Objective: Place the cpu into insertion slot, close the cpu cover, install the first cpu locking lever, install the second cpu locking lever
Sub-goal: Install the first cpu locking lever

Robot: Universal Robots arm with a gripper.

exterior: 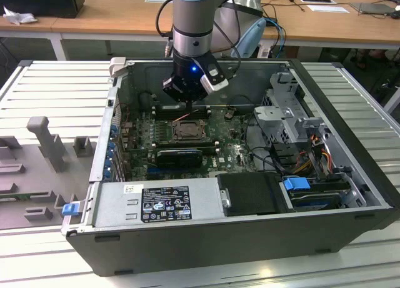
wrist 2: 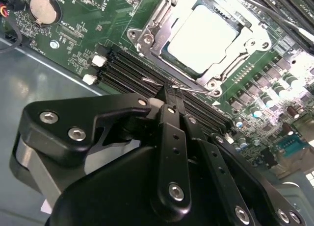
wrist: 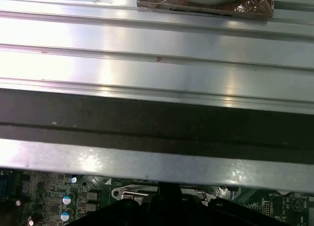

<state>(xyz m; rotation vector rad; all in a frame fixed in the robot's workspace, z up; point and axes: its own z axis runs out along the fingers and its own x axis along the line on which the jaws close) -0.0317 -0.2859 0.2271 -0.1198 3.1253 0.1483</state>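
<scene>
- cpu [wrist 2: 203,37] looks pale silver, flat and square, seated in the insertion slot [wrist 2: 147,39] just ahead of the hand [wrist 2: 169,91]
- cpu cover [wrist 2: 228,17] frames it
- hand's fingers pinched together, holding nothing

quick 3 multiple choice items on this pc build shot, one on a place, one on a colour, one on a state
1. Where is the cpu?
A. seated in the insertion slot
B. on the ribbed table outside the case
C. on top of the power supply

2. What colour is the circuit board around the slot?
A. blue
B. red
C. green

3. How does the cpu cover stand?
A. upright on its hinge
B. lying flat, framing the cpu
C. taken off and lying on the board

Key: 1 A, the pale chip sits inside the socket in the second wrist view; 2 C, the board is green in every view; 3 B, the metal frame lies level around the chip.
</scene>
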